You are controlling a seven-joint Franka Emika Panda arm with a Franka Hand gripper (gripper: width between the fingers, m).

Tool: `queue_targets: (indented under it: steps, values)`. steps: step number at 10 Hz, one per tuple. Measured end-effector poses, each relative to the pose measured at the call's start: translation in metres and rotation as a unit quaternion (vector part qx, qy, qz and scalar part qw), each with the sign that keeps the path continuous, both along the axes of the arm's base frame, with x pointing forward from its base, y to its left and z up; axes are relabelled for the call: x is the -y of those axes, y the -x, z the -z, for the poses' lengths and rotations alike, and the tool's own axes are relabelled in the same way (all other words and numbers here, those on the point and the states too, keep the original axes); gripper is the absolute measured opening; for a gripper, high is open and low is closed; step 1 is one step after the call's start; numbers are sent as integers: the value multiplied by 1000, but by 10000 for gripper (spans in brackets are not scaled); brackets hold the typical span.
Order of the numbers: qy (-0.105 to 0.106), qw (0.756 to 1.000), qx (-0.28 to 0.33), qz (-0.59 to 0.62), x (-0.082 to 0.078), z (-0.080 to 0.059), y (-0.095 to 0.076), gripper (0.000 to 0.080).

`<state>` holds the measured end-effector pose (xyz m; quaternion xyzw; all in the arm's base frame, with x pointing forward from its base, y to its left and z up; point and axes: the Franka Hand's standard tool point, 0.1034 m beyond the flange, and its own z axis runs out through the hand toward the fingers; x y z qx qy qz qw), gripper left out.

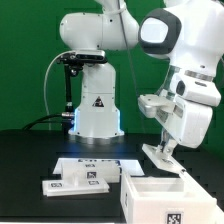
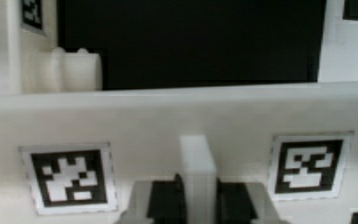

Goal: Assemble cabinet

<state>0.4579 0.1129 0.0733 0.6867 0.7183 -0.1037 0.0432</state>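
The cabinet's white box [image 1: 158, 198] stands open-topped at the front of the exterior view's right, with a marker tag on its front. My gripper [image 1: 161, 150] hangs just above its back edge, shut on a flat white panel [image 1: 170, 160] held at a tilt. In the wrist view this panel [image 2: 176, 125] fills the lower half with two tags, and a narrow rib runs down between my fingers [image 2: 153, 203]; my gripper [image 2: 195, 205] is closed on it. Behind it I see the black table top [image 2: 185, 45] and a white post [image 2: 69, 70]. Another tagged white panel [image 1: 75, 184] lies flat at front left.
The thin marker board [image 1: 100, 164] lies flat on the black table in front of the robot base [image 1: 95, 110]. A black stand with a cable [image 1: 68, 75] rises behind at the exterior view's left. A green backdrop closes the back.
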Motion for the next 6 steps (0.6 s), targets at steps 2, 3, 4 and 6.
queue_targets:
  steps: [2, 3, 4, 6]
  values:
    - [0, 1000, -1, 2, 3, 1, 0, 65]
    - [-1, 1000, 1, 3, 3, 0, -2, 65]
    - [-1, 1000, 0, 3, 3, 0, -2, 65]
    - [-1, 1000, 1, 3, 3, 0, -3, 65]
